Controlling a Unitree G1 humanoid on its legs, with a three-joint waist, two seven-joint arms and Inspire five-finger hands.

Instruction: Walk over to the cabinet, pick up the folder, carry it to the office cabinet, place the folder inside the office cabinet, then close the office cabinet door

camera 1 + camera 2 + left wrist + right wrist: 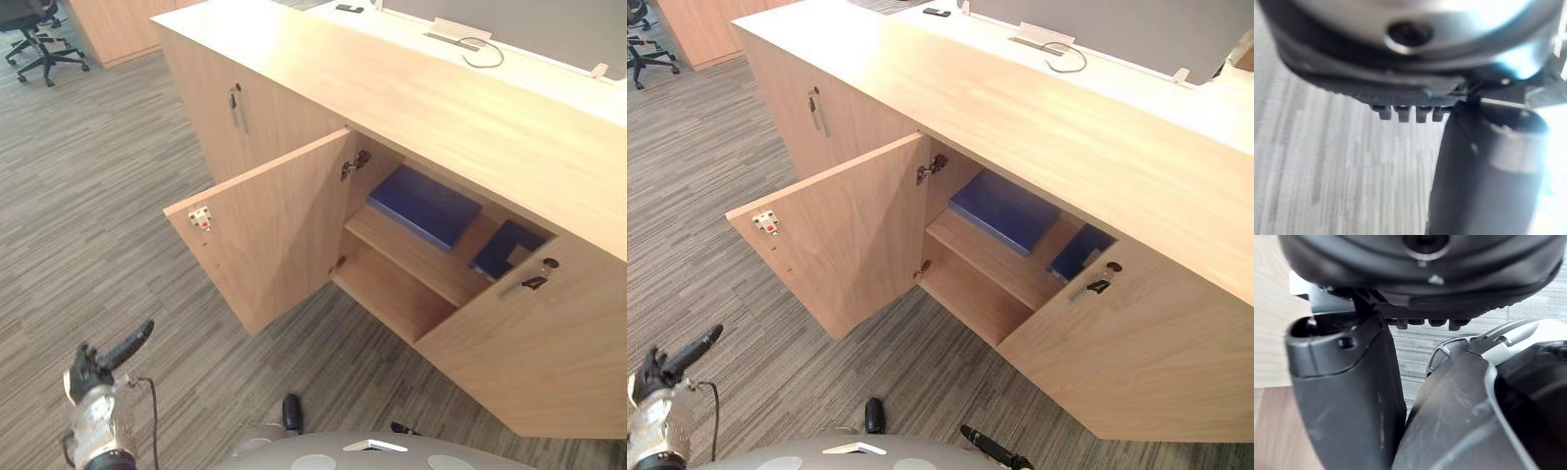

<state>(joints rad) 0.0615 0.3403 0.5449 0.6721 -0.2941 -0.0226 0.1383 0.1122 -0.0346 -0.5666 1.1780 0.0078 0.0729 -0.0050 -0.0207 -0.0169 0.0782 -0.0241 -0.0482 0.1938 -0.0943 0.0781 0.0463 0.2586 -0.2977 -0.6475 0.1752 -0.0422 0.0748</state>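
So the blue folder [423, 204] is already lying flat on the upper shelf [416, 259] inside the office cabinet [470, 127], long side running along the shelf. What's left, I reckon, is the door [265, 230], which stands wide open with its free edge swung out toward the robot's left. The left hand [93, 370] hangs low, below and left of that edge, fingers released, holding nothing. The right hand [1347, 391] is loose and empty too. Left looks nearer for the push.
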